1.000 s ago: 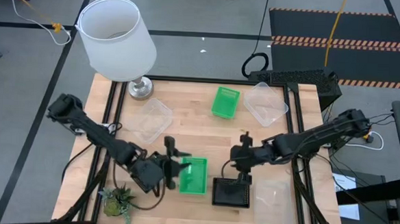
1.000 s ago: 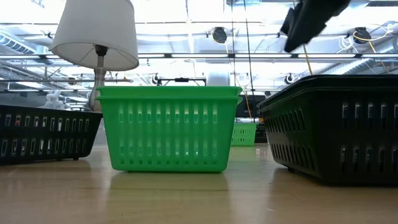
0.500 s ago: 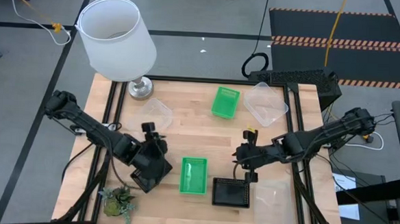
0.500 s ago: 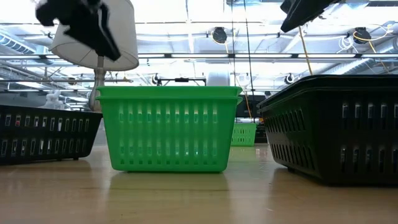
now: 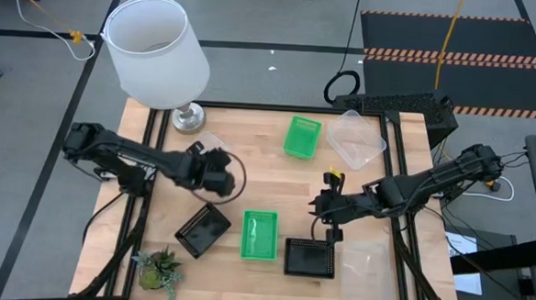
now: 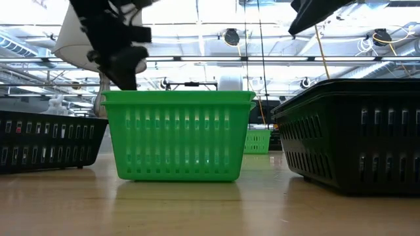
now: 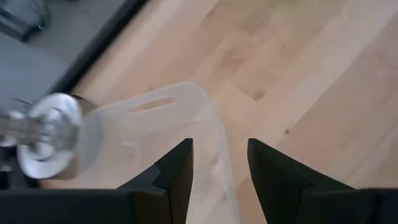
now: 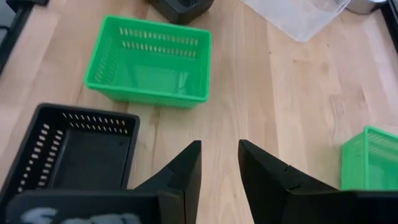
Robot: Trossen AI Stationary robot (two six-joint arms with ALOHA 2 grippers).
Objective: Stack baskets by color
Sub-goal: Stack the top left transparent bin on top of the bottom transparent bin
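- The left gripper is seen left of centre in the high view, over the clear basket that lies below the lamp base. In the left wrist view its fingers stand apart with nothing between them, above the rim of that clear basket.
- The right gripper is held right of centre in the high view, above bare wood; its fingers are parted and nothing is held.
- A green basket is found at lower centre of the high view, with a black basket just to its right and another black basket tilted to its left.
- A second green basket lies at upper centre, well apart from the first.
- A clear basket sits at the upper right of the table, and another clear one at the lower right.
- A white lampshade is at the upper left, and a potted plant at the lower left.
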